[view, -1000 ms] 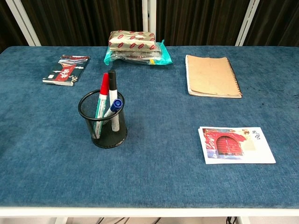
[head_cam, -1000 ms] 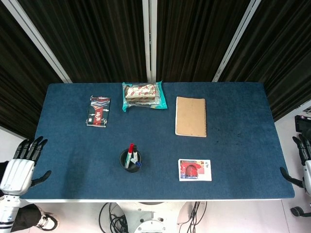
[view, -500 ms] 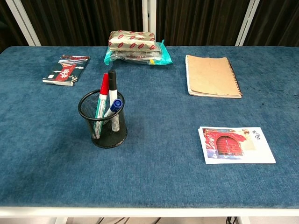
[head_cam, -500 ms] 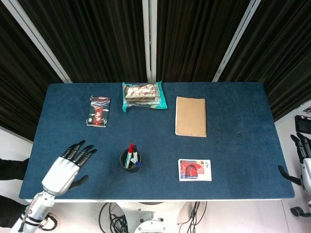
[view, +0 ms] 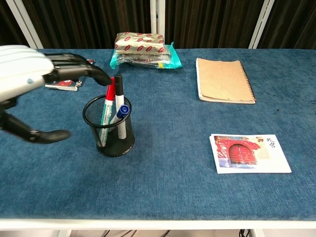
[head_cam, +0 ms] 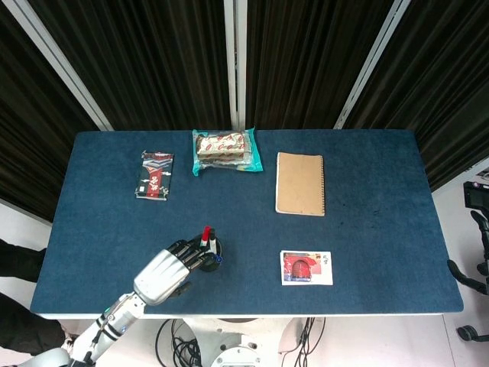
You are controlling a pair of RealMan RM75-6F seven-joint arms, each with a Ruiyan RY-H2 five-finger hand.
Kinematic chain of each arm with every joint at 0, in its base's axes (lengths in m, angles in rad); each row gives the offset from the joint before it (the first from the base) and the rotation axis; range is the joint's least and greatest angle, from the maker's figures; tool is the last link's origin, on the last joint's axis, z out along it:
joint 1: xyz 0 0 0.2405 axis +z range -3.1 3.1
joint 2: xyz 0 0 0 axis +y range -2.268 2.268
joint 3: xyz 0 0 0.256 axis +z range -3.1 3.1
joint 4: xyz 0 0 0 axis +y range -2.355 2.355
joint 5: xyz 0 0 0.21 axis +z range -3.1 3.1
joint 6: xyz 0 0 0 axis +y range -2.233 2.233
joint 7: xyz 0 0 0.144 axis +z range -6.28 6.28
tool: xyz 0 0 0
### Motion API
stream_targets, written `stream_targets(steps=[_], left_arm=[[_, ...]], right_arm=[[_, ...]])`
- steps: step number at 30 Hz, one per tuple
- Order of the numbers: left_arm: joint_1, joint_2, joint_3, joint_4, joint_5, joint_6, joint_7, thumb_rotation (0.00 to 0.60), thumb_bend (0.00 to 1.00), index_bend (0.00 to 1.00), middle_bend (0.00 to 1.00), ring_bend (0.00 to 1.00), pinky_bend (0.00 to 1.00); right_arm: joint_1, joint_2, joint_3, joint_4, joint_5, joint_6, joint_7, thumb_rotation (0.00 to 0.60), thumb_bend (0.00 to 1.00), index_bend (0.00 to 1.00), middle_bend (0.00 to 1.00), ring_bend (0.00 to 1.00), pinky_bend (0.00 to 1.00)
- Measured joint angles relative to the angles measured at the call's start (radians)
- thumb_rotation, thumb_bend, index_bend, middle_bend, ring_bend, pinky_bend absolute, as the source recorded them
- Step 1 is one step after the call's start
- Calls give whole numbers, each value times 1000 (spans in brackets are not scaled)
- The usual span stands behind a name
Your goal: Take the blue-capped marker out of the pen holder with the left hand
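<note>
The black mesh pen holder (head_cam: 203, 251) (view: 108, 129) stands near the table's front edge, left of centre. It holds a red-capped marker (view: 109, 96), a black-capped marker (view: 118, 88) and the blue-capped marker (view: 123, 110), which leans lowest on the holder's right side (head_cam: 218, 259). My left hand (head_cam: 163, 276) (view: 27, 78) hovers at the holder's left with its fingers spread and its thumb apart below. Its fingertips (view: 101, 77) are right by the red and black caps and hold nothing. Only a dark sliver of my right hand (head_cam: 463, 277) shows off the table's right edge, holding nothing.
A stack of snack packs (head_cam: 225, 151) lies at the back centre. A tan spiral notebook (head_cam: 300, 183) is to its right and a small dark booklet (head_cam: 155, 174) to its left. A red picture card (head_cam: 306, 267) lies right of the holder, near the front edge.
My left hand swept in from beyond the table's left edge to the pen holder, fingers now at the marker caps. The right hand stayed at the right, almost out of the frame.
</note>
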State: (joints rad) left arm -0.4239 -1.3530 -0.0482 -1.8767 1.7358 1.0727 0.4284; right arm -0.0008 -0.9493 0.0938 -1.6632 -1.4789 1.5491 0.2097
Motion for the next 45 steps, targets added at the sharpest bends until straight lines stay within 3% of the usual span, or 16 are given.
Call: stream_targets(steps=[11,31,45], left_arm=[[-89,-117,-33,92,-45,-42,-5,600,349,240,293,356,466],[-157,-154,-34,128,-159,-86,72,600,385,421,415,476,538],[-176,-193,-25,204,-87,4,1,600,394,587,587,659,707]], right_arm=[[7,-1,0,-1,21,-27,-13,600,189,0,0,0,0],[11,15,-4,-5,50,-67,-8,600,189,0,0,0,0],[15,22,-7,-14,76,-97,-20,600,189,0,0,0,0]])
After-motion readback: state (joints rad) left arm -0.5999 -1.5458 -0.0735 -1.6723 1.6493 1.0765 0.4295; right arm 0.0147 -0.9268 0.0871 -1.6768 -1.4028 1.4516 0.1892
